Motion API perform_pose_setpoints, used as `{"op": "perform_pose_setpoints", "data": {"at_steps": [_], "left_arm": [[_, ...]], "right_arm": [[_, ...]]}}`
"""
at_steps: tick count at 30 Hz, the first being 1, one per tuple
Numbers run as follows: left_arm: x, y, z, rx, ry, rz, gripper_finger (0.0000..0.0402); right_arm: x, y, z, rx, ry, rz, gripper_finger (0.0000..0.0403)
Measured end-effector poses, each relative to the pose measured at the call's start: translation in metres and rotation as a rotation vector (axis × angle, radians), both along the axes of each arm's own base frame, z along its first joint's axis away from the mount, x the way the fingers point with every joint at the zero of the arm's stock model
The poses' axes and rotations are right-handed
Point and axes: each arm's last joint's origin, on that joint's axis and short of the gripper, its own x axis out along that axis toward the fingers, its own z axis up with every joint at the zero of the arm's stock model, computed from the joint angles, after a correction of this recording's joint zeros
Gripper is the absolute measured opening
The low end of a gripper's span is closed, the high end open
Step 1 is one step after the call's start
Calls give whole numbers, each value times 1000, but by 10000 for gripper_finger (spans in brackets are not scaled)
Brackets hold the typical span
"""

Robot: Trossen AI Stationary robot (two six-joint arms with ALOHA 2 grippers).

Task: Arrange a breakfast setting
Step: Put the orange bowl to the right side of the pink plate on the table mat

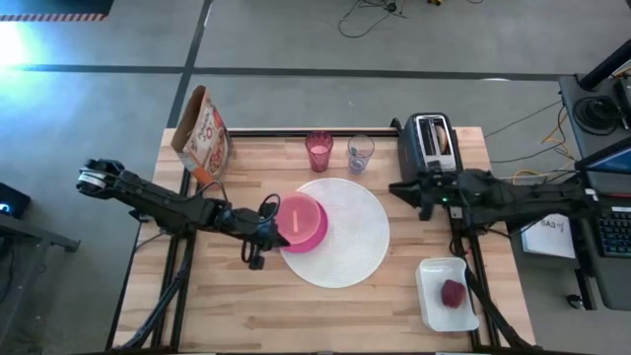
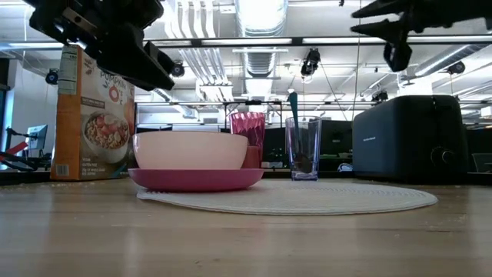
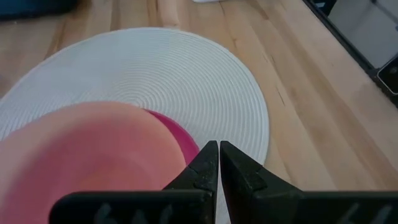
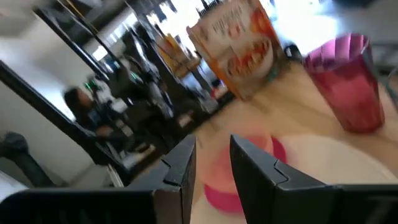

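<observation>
Table: pale wooden plank tabletop (image 1: 237,306), seen from above; clock directions take the far edge as twelve.
Mat: large white round woven plate or mat (image 1: 350,242) at the centre.
Toaster: black two-slot toaster (image 1: 431,141) at one o'clock, at the far edge.
Cereal box: orange and white cardboard box (image 1: 202,130) at eleven o'clock, with a picture of a filled bowl; the only word partly readable in the low view looks like "PUMPKIN".
Magenta plate: smaller magenta plate (image 1: 314,237) lying on the mat's nine o'clock side.
Bowl: peach-orange bowl (image 2: 190,151) sitting in the magenta plate.
Tray: white rectangular dish (image 1: 434,306) at five o'clock, holding a dark red fruit (image 1: 453,293).
Cups: pink translucent ribbed cup (image 1: 318,150) at twelve o'clock, with a clear tumbler (image 1: 360,153) holding a spoon just beside it.
Left gripper: (image 1: 264,237) at the plate's nine o'clock rim, fingers clenched together, grasping nothing.
Right gripper: (image 1: 409,189) raised at two o'clock, in front of the toaster, fingers slightly apart with nothing between them.
</observation>
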Motion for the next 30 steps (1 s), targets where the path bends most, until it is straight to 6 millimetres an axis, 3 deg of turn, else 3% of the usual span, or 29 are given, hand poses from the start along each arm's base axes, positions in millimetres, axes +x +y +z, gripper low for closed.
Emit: {"op": "perform_pose_setpoints", "data": {"at_steps": [7, 10, 20, 30], "left_arm": [[-11, 1, -4, -17, 6, -10, 0], [-17, 1, -6, -29, 4, -10, 0], [-21, -1, -7, -20, -5, -15, 0], [-24, -3, -9, -10, 18, -30, 0]], "right_arm": [[29, 0, 17, 61, 250, -8, 89], [41, -1, 33, 102, 266, -44, 89], [78, -1, 31, 256, 434, -114, 89], [127, 4, 23, 386, 567, 46, 89]]}}
